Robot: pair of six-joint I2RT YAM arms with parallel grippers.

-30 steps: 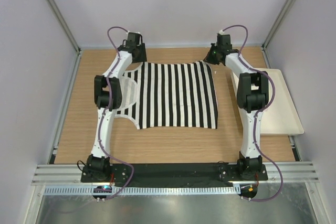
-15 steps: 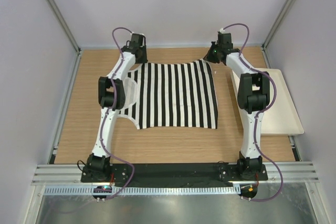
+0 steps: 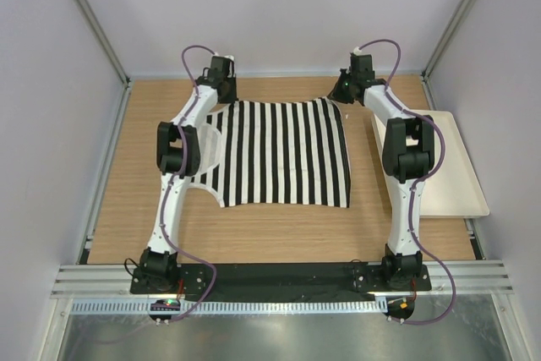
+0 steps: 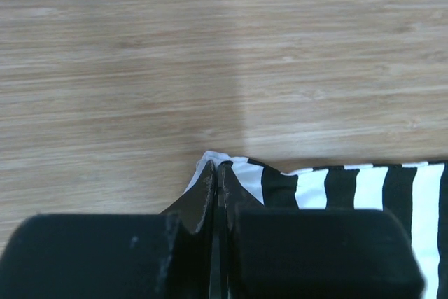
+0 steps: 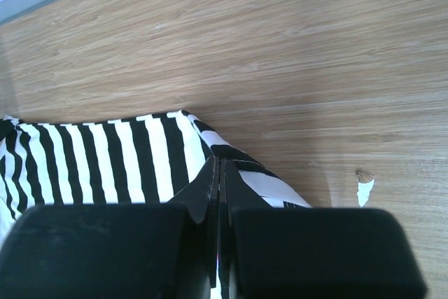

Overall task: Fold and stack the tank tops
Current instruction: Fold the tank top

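At the far edge of the table (image 3: 279, 234), both arms reached forward from their bases, elbows raised, with each wrist bent down over a far corner of the tank top (image 3: 279, 154). The top lay spread flat mid-table, its stripes running toward the far side. The left hand (image 4: 215, 173) had its fingers pressed together on the white-trimmed far-left corner. The right hand (image 5: 218, 169) was likewise pinched closed on a raised fold of striped cloth at the far-right corner. From above, the hand bodies hid both pinch points, and the left arm covered part of the top's left side. A white tray (image 3: 456, 183) sat right of the top, partly behind the right arm. A tiny pale fleck (image 5: 364, 188) on the wood was too small to identify.
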